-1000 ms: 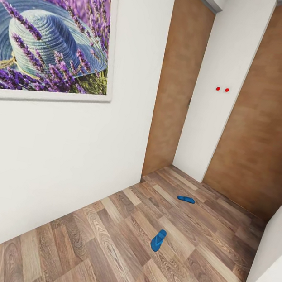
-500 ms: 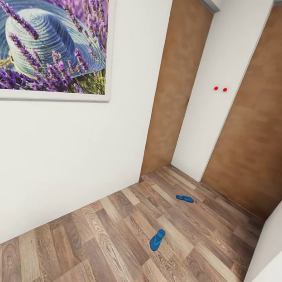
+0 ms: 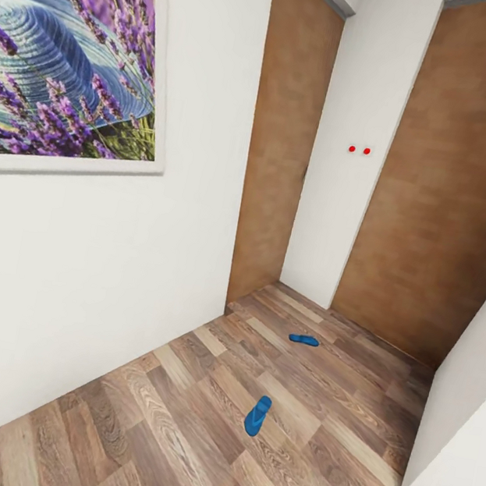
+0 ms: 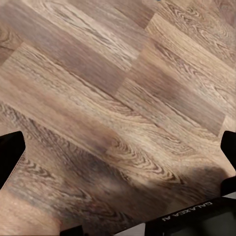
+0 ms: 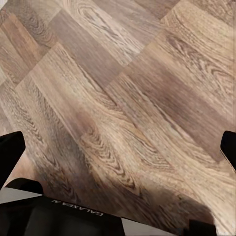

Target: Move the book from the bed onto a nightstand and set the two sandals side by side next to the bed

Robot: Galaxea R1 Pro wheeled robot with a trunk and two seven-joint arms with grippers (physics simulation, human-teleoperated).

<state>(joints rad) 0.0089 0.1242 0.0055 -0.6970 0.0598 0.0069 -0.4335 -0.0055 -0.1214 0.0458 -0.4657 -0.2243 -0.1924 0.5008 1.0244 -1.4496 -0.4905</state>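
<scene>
Two bright blue sandals lie well apart on the wood-plank floor (image 3: 163, 435) of a white-walled corner. The near sandal (image 3: 257, 415) lies ahead of me and slightly right of centre, its long axis running near-to-far with a slight lean to the right; the far sandal (image 3: 303, 339) lies crosswise near the brown doors (image 3: 442, 189). A framed lavender-and-hat picture (image 3: 69, 56) hangs on the left wall. My left gripper (image 4: 118, 147) and right gripper (image 5: 118, 147) both point down at bare planks, fingers spread wide, holding nothing. By my judgement, the right arm is marginally nearer the near sandal.
</scene>
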